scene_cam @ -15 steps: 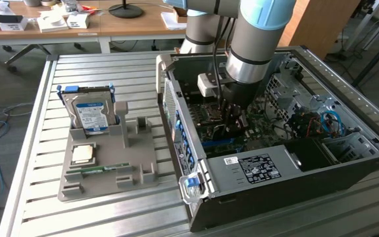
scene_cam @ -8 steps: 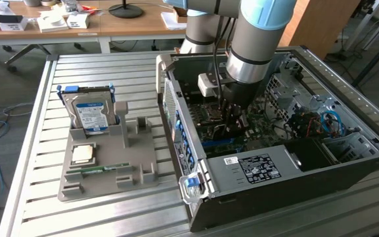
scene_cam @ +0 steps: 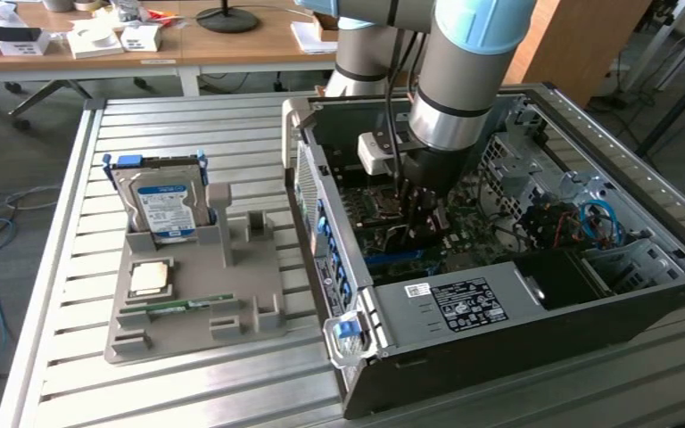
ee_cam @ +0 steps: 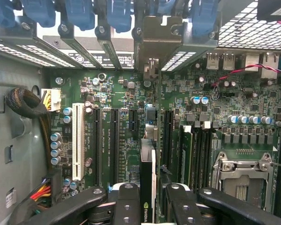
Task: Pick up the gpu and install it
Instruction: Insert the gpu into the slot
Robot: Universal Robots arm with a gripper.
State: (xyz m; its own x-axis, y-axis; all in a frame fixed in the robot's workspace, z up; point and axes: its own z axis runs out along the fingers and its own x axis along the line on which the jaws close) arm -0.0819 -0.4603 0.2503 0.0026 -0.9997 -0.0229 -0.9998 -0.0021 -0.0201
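Note:
The gpu stands edge-on between my fingers, a slim black card with a small green logo. It hangs above the green motherboard, in line with the long black slots, and its metal bracket reaches the case's rear slot openings. My gripper is shut on the card's top edge. In the exterior view the gripper is deep inside the open computer case, with the dark card below it. I cannot tell whether the card's edge touches a slot.
A grey holder on the slatted table at the exterior view's left carries a hard drive, a processor chip and a green memory stick. Inside the case are a power supply, cables, a white slot and a processor socket.

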